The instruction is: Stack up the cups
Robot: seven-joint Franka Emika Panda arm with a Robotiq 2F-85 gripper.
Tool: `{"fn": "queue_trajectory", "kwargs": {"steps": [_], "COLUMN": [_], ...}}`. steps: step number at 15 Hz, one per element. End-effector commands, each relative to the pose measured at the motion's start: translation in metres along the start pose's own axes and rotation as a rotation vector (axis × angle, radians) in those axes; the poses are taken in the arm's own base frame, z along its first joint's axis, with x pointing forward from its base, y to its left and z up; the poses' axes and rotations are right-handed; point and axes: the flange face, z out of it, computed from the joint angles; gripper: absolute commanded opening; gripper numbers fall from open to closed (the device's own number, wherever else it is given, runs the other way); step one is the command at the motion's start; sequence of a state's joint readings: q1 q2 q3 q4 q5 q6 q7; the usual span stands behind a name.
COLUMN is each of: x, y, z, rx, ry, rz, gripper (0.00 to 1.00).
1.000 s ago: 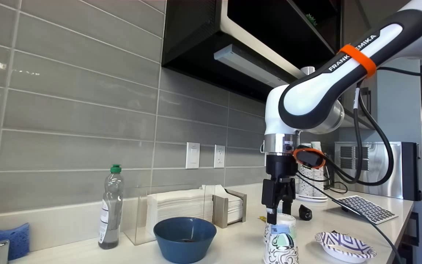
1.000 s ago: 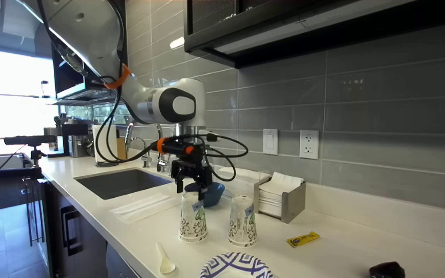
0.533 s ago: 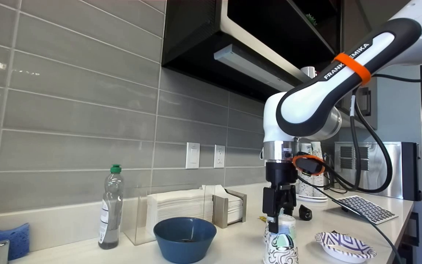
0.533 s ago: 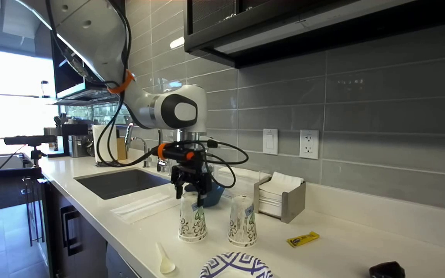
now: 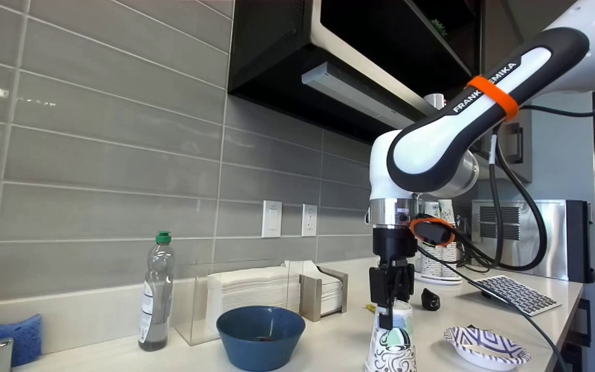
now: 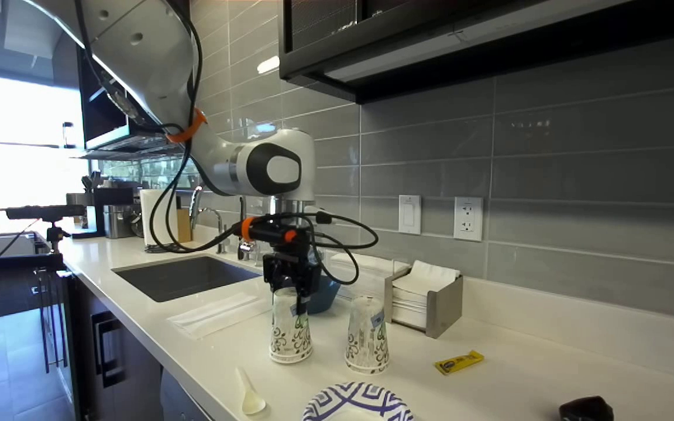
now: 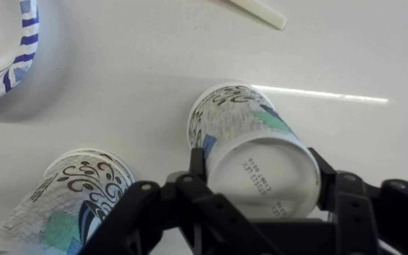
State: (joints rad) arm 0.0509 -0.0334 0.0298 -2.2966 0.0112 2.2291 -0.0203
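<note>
You've got the gripper (image 7: 259,157) narrowed on a cup (image 6: 290,339), base up, fingers (image 7: 197,164) on opposite sides; its rim touches the counter (image 6: 501,394). Second cup (image 6: 367,342), also base up, stands just beside, apart. Patterned dish (image 6: 337,396) and spoon (image 6: 252,402) lie near; blue bowl (image 5: 260,343) sits apart, seen in both exterior views.

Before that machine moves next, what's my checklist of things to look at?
1. Black two-fingered pincer closed on tapered white swirl-printed paper cup: ok.
2. Grip firm enough: cannot tell.
3. That cup upside down: ok.
4. That cup lifted off glossy white countertop: not ok, still resting on it.
5. Second tapered white swirl-printed paper cup also upside down: ok.
6. These two stacked together: not ok, standing apart.
</note>
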Motion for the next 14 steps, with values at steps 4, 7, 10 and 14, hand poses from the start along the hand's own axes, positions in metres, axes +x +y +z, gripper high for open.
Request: {"fn": "queue_trajectory", "kwargs": {"steps": [4,7,10,14], "x": [-0.001,-0.009,-0.015,-0.017], "y": [0.011,0.022,0.040,0.062], "z": [-0.058,-0.096,-0.129,-0.165], "rx": [-0.029,-0.045,-0.082,-0.123], "ry": [0.043,0.057,0.058,0.084], "rz": [0.014,0.027,0.041,0.057], "gripper": [0.43,0.43,0.43,0.43]}}
